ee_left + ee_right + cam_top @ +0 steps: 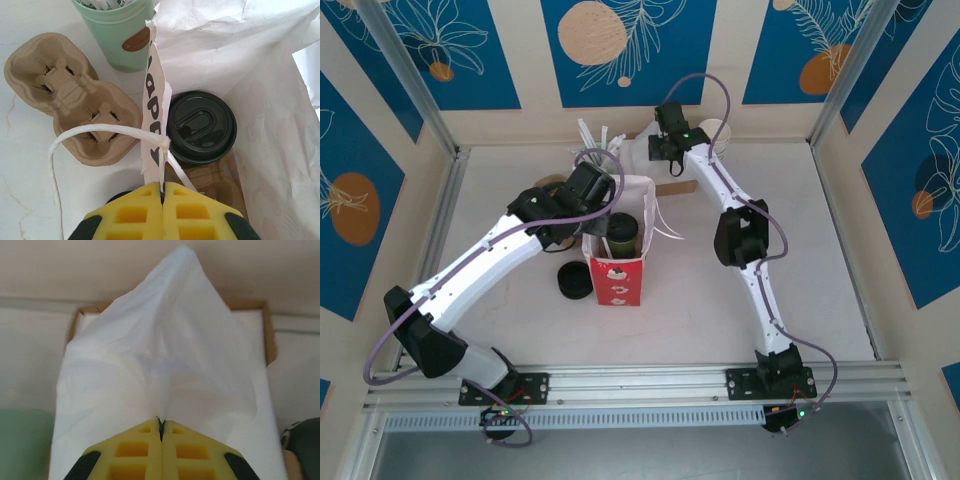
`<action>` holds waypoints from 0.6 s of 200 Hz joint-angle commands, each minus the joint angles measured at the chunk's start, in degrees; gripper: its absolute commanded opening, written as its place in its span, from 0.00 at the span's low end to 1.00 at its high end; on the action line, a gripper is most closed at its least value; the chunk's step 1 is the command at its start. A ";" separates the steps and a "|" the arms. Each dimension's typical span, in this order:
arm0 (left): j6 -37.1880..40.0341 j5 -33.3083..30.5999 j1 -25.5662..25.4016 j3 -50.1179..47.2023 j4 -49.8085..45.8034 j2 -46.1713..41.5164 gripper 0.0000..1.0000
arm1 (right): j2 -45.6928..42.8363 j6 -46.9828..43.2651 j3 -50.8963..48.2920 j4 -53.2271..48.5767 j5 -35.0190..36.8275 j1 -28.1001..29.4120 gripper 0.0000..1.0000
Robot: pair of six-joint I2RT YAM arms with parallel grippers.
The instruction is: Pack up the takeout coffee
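so the takeout coffee [200, 127] is sitting lid-up down inside the bag [617, 283]. The left gripper [162, 186] is clamped on the bag's paper rim, and the right gripper [160, 421] is pinched tight on a tented sheet of white paper [165, 340] — my worry is a hard tug: the rim rips, or the bag tips with the coffee in it, or the sheet just tears

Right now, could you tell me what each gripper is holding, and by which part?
The left gripper pinches the bag's rim beside its string handle; the right gripper pinches a white paper sheet by a raised fold.
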 commanded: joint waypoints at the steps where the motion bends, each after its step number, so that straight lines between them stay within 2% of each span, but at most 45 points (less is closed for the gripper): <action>1: 0.06 1.21 0.53 1.29 0.19 0.44 0.04 | -7.14 -0.88 1.70 -2.09 -1.87 0.74 0.00; 85: -1.00 1.87 0.48 0.86 1.06 0.35 0.05 | -19.44 2.48 4.48 -8.06 -8.36 2.93 0.00; 120: -1.27 2.23 0.51 0.77 1.48 -0.26 0.07 | -23.69 7.31 4.54 -10.13 -14.82 3.34 0.00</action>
